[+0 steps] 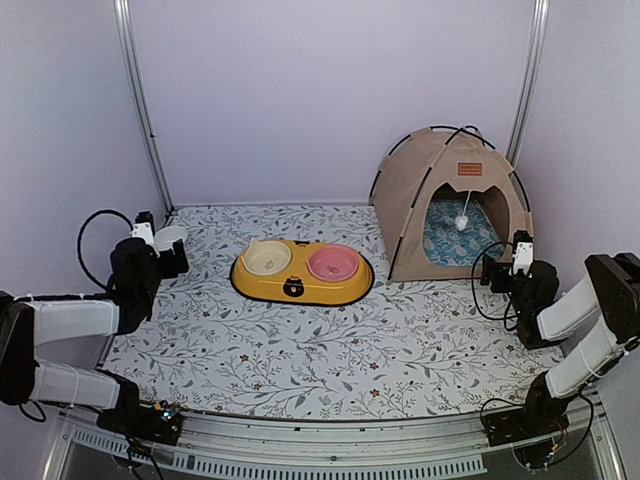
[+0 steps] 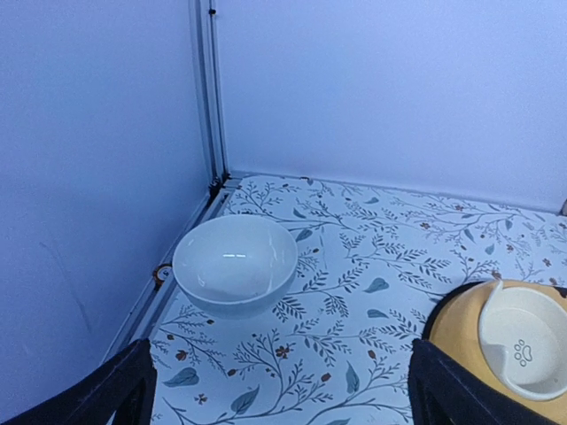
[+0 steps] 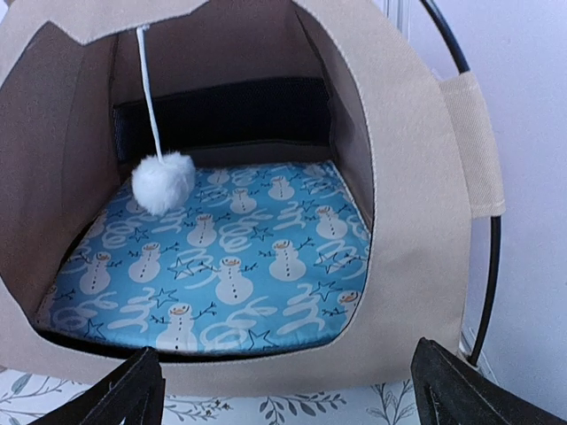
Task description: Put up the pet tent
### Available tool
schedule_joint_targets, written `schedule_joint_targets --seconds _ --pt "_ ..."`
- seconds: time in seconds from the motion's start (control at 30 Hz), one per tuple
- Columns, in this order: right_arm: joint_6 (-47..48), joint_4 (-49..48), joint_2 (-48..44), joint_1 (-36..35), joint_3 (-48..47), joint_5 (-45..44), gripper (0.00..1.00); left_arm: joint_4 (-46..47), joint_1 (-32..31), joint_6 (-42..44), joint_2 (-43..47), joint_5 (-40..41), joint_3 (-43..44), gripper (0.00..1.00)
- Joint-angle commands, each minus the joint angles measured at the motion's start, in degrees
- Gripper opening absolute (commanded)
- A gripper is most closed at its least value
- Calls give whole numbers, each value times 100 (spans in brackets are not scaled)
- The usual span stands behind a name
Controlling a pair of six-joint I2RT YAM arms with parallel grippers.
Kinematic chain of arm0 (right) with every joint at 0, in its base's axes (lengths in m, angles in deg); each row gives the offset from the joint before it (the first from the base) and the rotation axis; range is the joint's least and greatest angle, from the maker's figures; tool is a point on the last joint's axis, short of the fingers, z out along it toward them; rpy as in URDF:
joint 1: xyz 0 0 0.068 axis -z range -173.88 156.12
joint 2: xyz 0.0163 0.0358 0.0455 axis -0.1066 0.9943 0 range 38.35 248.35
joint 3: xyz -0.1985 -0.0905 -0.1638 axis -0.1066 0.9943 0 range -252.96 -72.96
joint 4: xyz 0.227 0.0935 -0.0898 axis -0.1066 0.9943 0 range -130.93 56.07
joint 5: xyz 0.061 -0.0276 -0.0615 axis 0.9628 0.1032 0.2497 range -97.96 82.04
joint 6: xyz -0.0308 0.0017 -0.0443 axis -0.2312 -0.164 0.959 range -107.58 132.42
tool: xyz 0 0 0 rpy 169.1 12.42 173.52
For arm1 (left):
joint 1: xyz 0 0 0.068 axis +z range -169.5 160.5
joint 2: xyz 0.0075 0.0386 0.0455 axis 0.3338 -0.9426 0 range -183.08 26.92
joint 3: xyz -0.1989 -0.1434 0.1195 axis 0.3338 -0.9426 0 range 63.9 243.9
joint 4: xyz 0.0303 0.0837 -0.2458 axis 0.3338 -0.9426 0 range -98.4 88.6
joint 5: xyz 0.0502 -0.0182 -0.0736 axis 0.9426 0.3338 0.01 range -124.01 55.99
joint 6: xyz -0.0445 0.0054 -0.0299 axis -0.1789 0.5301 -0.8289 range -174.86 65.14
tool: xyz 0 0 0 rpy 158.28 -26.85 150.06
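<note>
Pet tent (image 1: 452, 205) stands erected at far-right corner of surface (image 1: 300, 350), right jaws just before its doorway, left jaws near white bowl (image 2: 235, 266) far left, both spread wide, holding nothing.

The left arm (image 1: 75, 320) is seen folded at the left edge of the frame, with the left gripper (image 1: 176, 256) held level and its jaws spread wide. The right arm (image 1: 585, 310) is seen bent at the right edge, with the right gripper (image 1: 493, 272) pointed toward the upper left, jaws likewise spread wide and empty.
</note>
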Motion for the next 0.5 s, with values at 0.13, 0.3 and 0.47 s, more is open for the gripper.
schedule_joint_targets --seconds 0.13,0.3,0.47 --pt "18 -642 32 69 -163 119 99 4322 428 1216 -893 794 -1405 99" --pt "12 -650 32 68 -164 120 99 5047 558 1119 -1795 240 -1264 99" --pt "19 -652 32 69 -163 121 99 4012 986 914 -1986 -985 -754 99"
